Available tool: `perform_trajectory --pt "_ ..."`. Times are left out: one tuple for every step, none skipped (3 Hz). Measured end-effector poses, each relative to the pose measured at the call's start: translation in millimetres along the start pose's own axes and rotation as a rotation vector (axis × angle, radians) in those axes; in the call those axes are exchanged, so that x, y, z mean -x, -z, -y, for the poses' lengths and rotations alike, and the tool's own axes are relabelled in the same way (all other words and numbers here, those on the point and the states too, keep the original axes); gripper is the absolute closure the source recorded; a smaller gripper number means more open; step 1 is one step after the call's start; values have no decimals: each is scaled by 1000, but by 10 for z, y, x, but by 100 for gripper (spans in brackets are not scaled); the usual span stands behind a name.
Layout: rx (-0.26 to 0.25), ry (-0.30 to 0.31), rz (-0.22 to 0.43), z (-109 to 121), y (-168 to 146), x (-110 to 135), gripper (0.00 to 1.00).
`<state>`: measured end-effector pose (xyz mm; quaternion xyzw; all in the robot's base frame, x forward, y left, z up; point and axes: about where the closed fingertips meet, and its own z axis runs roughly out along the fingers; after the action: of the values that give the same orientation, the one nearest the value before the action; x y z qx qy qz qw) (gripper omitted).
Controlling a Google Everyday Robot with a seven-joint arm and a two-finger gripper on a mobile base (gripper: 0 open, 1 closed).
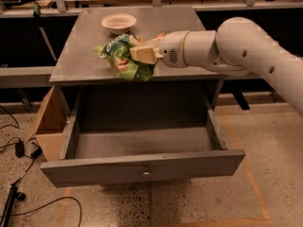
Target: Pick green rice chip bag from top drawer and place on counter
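My gripper [142, 52] is shut on the green rice chip bag [122, 57], a crinkled green foil bag with white lettering. It holds the bag over the front middle of the grey counter [80, 60], close above the surface; whether the bag touches it I cannot tell. The white arm reaches in from the right and hides the red apple. Below, the top drawer [142, 167] stands pulled fully open, with a small round knob [147, 174] on its front panel. Its inside shows no objects.
A white bowl [118, 21] sits at the back of the counter. An open cardboard box [47, 126] stands on the floor left of the drawer. Cables [19, 193] lie on the floor at the lower left. Dark shelving runs behind the cabinet.
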<state>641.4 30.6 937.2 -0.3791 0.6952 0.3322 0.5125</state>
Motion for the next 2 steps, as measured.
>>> perform_trajectory --pt "-13 21 24 -2 180 239 100" --pt "30 24 41 -39 -52 280 100"
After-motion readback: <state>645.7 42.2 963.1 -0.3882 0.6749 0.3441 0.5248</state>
